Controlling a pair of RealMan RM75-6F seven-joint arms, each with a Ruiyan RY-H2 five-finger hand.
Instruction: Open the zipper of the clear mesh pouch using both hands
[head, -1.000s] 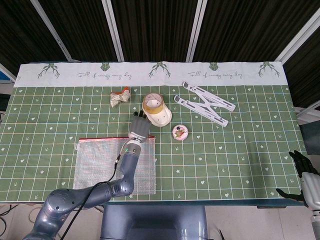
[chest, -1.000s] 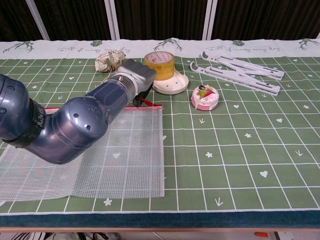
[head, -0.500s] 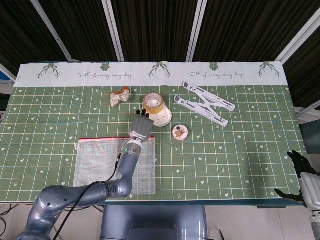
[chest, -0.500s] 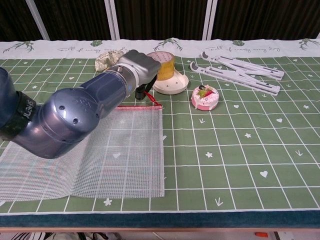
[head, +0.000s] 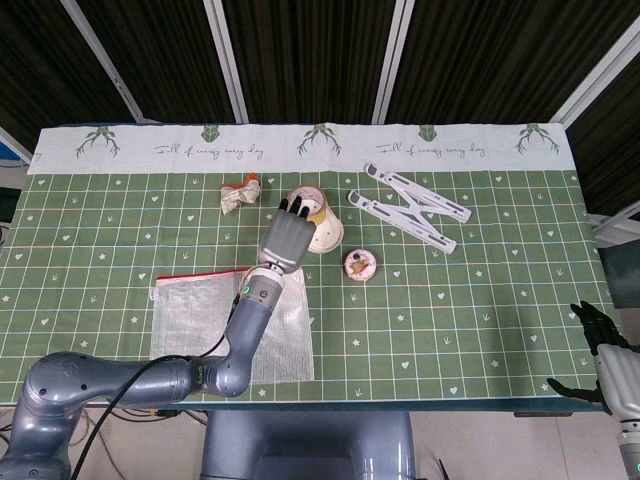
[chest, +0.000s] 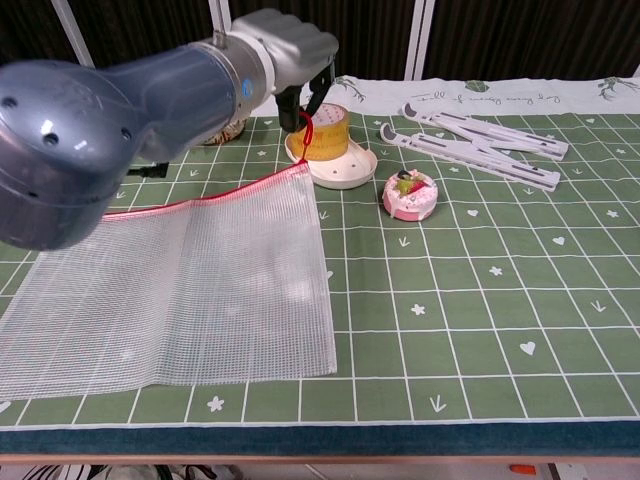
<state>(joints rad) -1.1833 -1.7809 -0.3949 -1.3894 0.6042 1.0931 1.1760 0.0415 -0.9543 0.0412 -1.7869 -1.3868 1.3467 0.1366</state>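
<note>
Left hand (chest: 285, 50) pinches the red zip pull (chest: 308, 135), lifting the pouch (chest: 190, 290) corner off the table (chest: 480, 300) – right hand (head: 603, 350) off the edge, fingers apart. Risk – nothing pins the pouch, so it drags instead of unzipping

Table before dark panelled wall

A green gridded cloth (head: 480, 300) with small white hearts covered the table, its far edge a white band (head: 300, 148) with script and antler prints. Behind stood dark slatted panels (head: 310, 55) split by slanting white bars (head: 222, 55).
</note>
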